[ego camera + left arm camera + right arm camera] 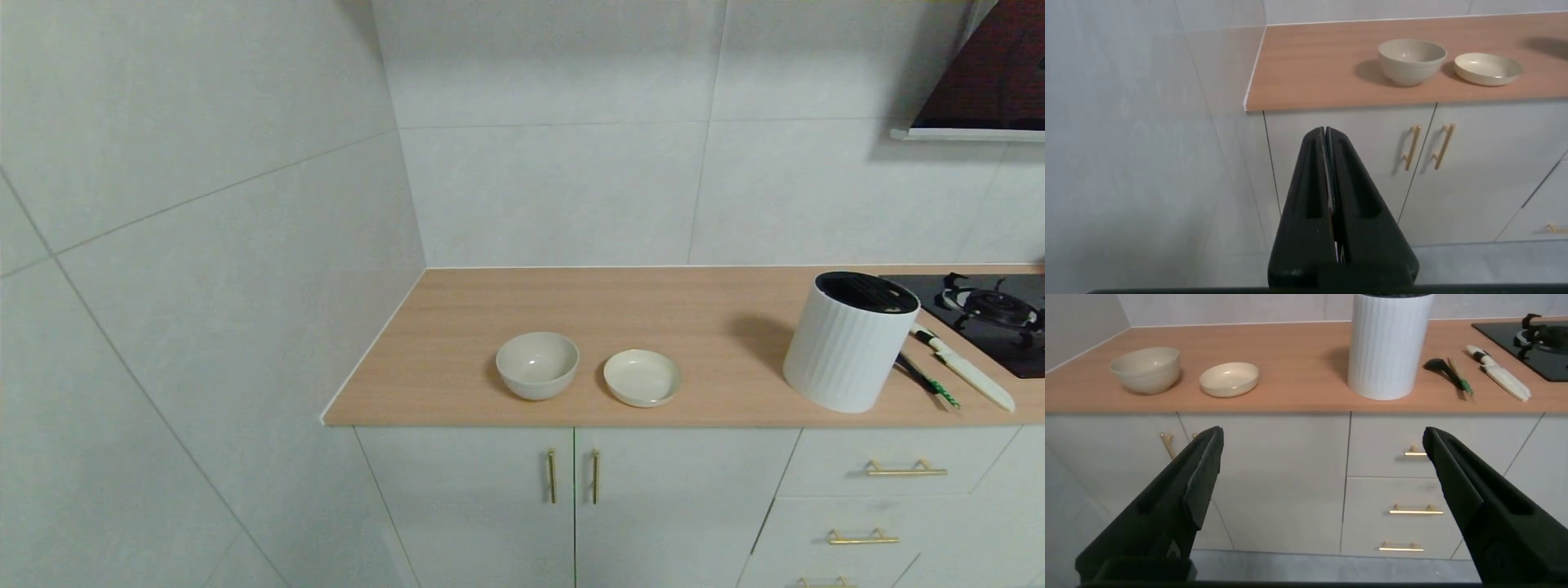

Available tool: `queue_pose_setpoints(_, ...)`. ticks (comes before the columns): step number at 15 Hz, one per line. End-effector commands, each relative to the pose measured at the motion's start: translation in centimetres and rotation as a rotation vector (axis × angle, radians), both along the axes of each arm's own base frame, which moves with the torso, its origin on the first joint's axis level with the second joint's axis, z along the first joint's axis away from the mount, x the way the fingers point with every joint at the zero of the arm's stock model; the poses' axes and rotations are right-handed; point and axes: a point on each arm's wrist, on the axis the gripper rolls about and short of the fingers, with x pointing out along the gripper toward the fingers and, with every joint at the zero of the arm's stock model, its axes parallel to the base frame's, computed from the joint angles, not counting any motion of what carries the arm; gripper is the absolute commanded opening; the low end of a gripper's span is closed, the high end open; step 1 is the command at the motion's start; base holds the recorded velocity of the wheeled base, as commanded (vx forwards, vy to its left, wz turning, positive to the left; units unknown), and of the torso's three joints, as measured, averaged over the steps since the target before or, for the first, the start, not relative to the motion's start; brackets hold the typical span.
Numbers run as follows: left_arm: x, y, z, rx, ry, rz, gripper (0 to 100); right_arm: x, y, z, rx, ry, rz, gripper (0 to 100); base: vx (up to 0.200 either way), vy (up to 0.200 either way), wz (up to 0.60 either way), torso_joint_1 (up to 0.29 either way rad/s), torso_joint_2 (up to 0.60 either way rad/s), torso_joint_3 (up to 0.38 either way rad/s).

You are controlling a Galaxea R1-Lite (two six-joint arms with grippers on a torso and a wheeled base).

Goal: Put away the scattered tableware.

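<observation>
Bowl point(537, 364) and dish point(642, 377) sit side by side, not touching, near the front edge of the surface point(653, 302). The bowl is nearer the corner wall. A ribbed white holder point(849, 343) stands upright, well to their right. Just past it lie a black utensil point(927, 380) and a knife point(967, 369), beside the stove point(992, 314).

Left gripper point(1325, 131): fingers pressed together, holding nothing, low before the cabinet doors point(571, 498). Right gripper point(1323, 445): fingers spread wide, empty, below surface level, facing the drawers point(898, 469).
</observation>
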Motion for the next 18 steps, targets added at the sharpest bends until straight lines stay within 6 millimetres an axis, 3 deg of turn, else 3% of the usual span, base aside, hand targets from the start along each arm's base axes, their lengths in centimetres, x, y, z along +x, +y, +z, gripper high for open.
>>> queue_pose_setpoints(1,0.00,0.00,0.00,0.000,0.000,0.000,0,0.00,0.00,0.00,0.000,0.000,0.000,100,0.000,0.000,0.00,0.000,0.00,0.000)
queue_pose_setpoints(7,0.00,0.00,0.00,0.000,0.000,0.000,0,0.00,0.00,0.00,0.000,0.000,0.000,100,0.000,0.000,0.00,-0.038,0.08,0.044)
queue_pose_setpoints(18,0.00,0.00,0.00,0.000,0.000,0.000,0,0.00,0.00,0.00,0.000,0.000,0.000,100,0.000,0.000,0.00,-0.199,0.44,0.237)
